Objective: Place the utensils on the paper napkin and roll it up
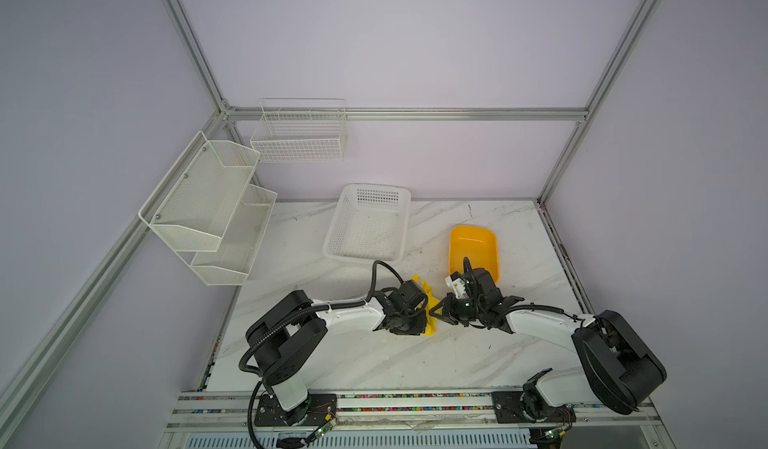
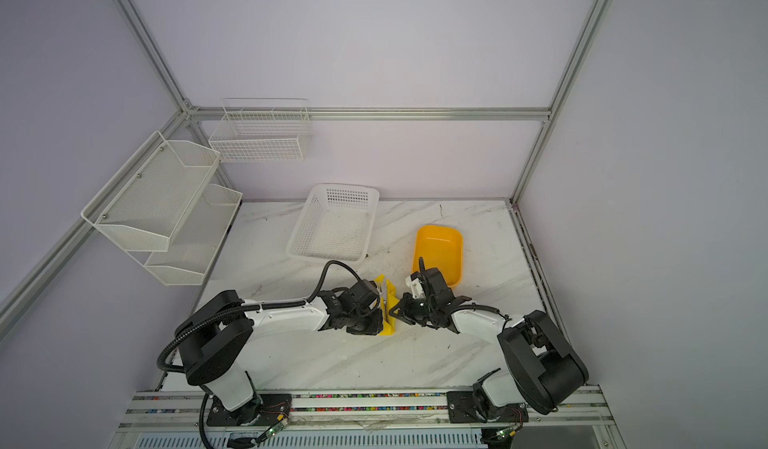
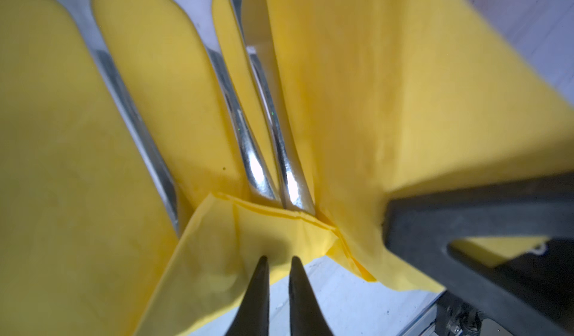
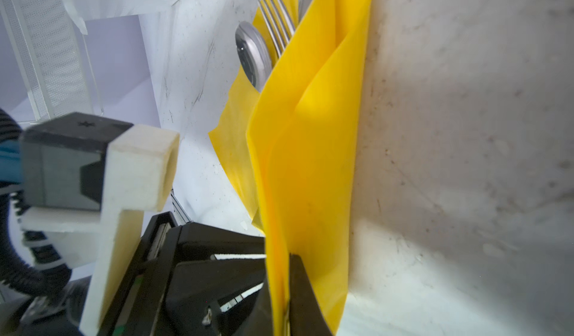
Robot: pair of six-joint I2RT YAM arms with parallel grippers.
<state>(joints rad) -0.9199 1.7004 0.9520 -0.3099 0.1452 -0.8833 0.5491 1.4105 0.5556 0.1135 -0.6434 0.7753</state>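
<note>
Rolling step in hand: a fork (image 4: pixel 279 23), spoon and knife (image 4: pixel 251 54) lie inside the folded paper napkin (image 4: pixel 310 163). The right gripper (image 4: pixel 287 303) clamps its raised side fold. The left gripper (image 3: pixel 279 261), jaws almost together, has its tips at the flap but doesn't pinch it yet. Next, roll that fold over the cutlery.

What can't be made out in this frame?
Utensils: the right wrist view shows a spoon, a fork and part of a knife blade; the napkin fold and frame edge hide the rest of the knife.
Left gripper: in the left wrist view its tips are at a napkin flap, still apart; whether they touch it is unclear.
In both top views the left arm covers most of the napkin; utensils too small to tell apart.
</note>
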